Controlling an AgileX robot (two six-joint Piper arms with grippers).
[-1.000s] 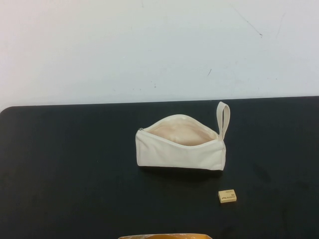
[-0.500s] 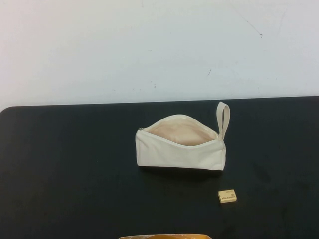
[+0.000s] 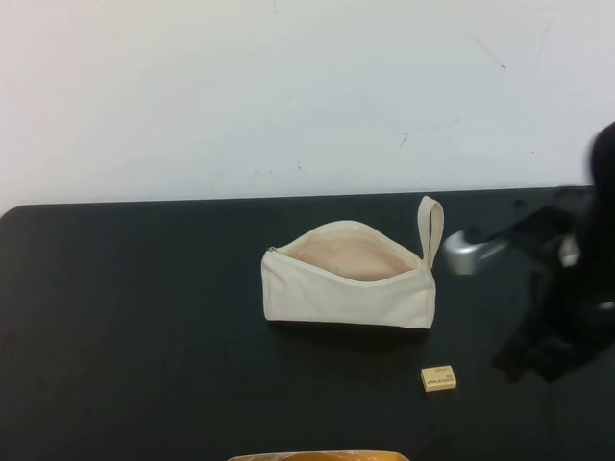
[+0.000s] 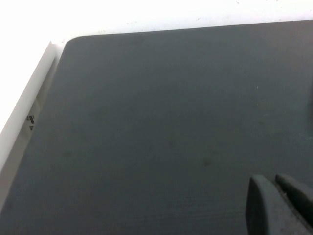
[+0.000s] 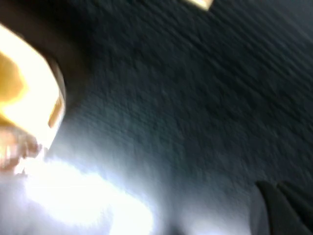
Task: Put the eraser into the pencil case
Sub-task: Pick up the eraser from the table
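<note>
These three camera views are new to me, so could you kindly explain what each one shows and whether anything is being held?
The rig is a robot with two arms, each ending in a gripper. The high view looks down at a black table. On it stands an unzipped cream pencil case, and in front of it, apart from it, lies a small tan eraser. The right arm, blurred, is at the right side of the table, and its right gripper hangs beside the eraser, touching nothing. The other two views come from cameras on the wrists. The left wrist view shows bare table and the left gripper holding nothing. The right wrist view is blurred, with the eraser at its edge.
</note>
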